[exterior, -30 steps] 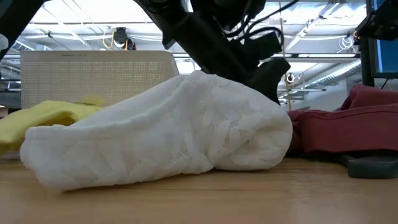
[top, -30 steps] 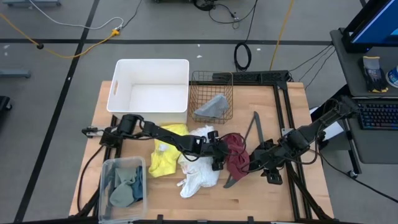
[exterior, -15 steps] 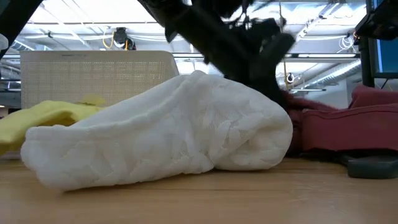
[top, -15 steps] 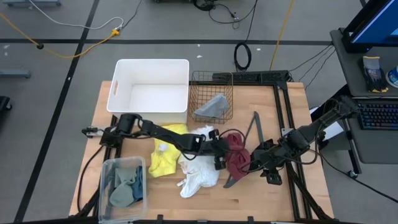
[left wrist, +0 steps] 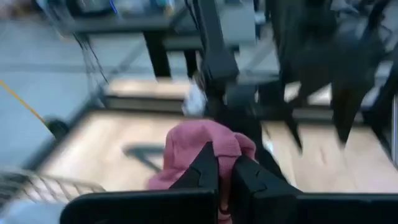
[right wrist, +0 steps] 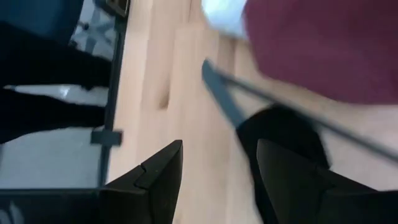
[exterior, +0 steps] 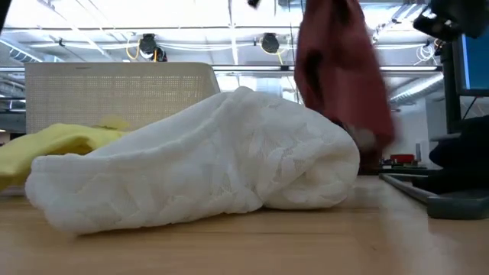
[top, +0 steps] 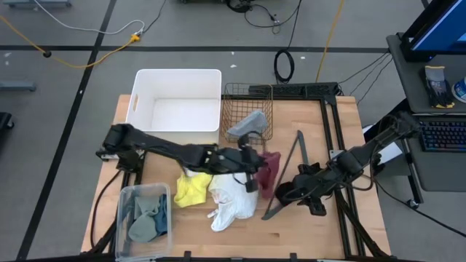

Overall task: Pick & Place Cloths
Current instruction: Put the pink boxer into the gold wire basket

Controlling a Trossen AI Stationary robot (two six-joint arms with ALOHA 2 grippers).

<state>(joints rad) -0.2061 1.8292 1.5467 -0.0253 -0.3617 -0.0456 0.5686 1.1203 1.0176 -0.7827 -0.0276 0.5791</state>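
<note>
Above the table's centre, the left gripper (top: 256, 161) holds the maroon cloth (top: 269, 171) clear of the wood, fingers (left wrist: 205, 171) pinched together on its upper edge; in the low view the cloth (exterior: 340, 72) hangs free behind the white cloth (exterior: 206, 160). The white cloth (top: 231, 196) lies on the table (top: 342, 225) touching the yellow cloth (top: 193, 191). A grey cloth (top: 247, 124) sits in the wire basket (top: 247, 93), beside the white bin (top: 175, 94). Teal and sage cloths (top: 145, 215) fill the clear container (top: 122, 218) at the near left corner. The right gripper (top: 282, 193) moves above the table by the black angled bar (top: 291, 164), jaws apart, empty.
</note>
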